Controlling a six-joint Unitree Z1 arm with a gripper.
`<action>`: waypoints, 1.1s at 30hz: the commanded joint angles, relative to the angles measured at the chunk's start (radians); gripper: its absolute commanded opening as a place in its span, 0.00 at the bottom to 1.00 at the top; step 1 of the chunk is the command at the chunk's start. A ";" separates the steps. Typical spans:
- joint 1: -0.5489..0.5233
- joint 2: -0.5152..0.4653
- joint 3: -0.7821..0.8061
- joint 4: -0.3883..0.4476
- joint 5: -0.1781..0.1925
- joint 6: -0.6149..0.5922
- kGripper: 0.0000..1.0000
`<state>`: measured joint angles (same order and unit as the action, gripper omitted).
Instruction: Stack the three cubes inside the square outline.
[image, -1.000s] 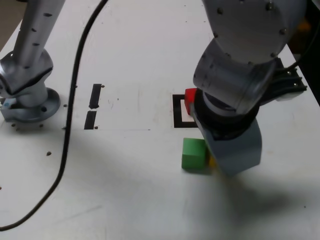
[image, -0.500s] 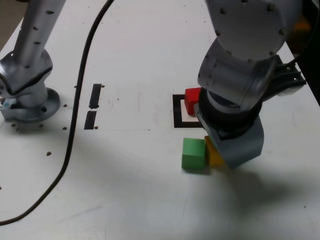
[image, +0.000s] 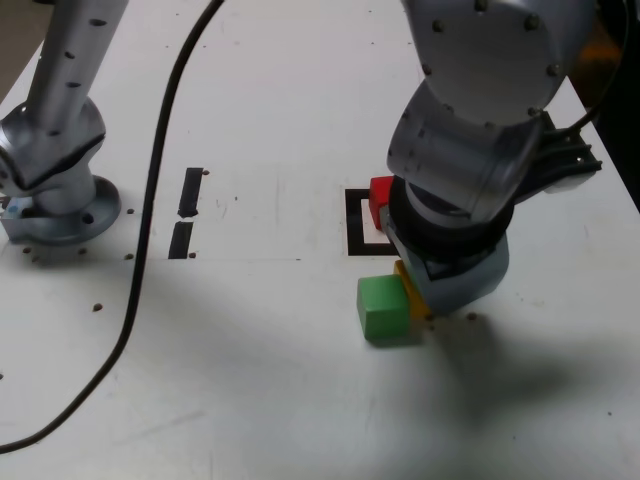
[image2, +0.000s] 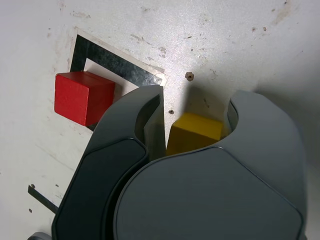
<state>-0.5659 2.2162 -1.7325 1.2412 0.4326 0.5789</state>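
The yellow cube (image2: 195, 132) sits between my gripper's (image2: 196, 101) two grey jaws, which are not yet shut on it. From outside, only a tilted sliver of the yellow cube (image: 409, 289) shows under the gripper (image: 425, 300). The green cube (image: 383, 308) lies on the table, touching the yellow one on the exterior view's left. The red cube (image: 380, 196) rests inside the square outline (image: 355, 226), partly behind the arm. In the wrist view, the red cube (image2: 82, 97) overlaps one side of the square outline (image2: 116, 58).
The arm's base (image: 55, 195) stands at the exterior view's left. A black cable (image: 150, 200) runs down the table beside it. Two short black strips (image: 187, 212) lie between the base and the outline. Small dark specks dot the white table.
The jaws are closing around the yellow cube. The gripper has shifted slightly towards the exterior view's left, and the green cube has been nudged a little the same way.
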 joint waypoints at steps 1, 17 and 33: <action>0.001 -0.006 0.004 -0.016 -0.005 -0.001 0.38; 0.022 -0.054 -0.203 0.196 -0.021 -0.010 0.26; 0.264 -0.235 -0.177 0.399 -0.212 -0.650 0.24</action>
<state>-0.3035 1.9938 -1.9126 1.6263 0.2231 0.1506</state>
